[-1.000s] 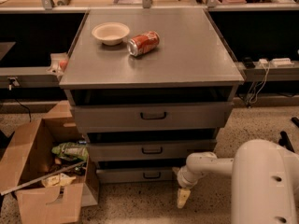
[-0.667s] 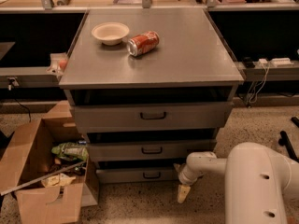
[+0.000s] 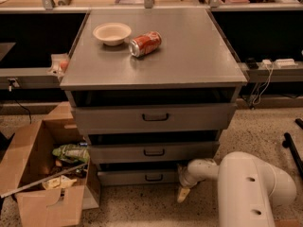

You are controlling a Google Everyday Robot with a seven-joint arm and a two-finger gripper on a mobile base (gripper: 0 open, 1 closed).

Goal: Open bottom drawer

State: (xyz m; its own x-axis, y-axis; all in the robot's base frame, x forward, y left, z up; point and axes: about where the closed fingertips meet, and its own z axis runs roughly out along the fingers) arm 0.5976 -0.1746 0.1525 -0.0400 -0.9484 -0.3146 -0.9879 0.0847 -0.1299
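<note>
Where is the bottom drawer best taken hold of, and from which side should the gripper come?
Take the small black handle at the centre of the bottom drawer front. It is a horizontal bar on the front face, so come straight from the front and clamp it from above and below. The gripper hangs low, right of it.

Pretty much everything here is grey. The table [image 3: 189, 56] is plain matte grey metal, and the bottom drawer [image 3: 118, 178] is the same grey with a little black handle [image 3: 154, 178]. Up top there's a cream bowl [image 3: 112, 33] and a red can [image 3: 145, 43] with a silver end. The gripper [image 3: 183, 193], low down just right of the bottom drawer's front, is a yellowish cream, on a glossy white arm [image 3: 255, 188]. Underneath, the floor [image 3: 265, 131] is beige with dark speckles. Over on the left sits a brown cardboard box [image 3: 28, 164] with a green packet [image 3: 71, 152] inside.
</note>
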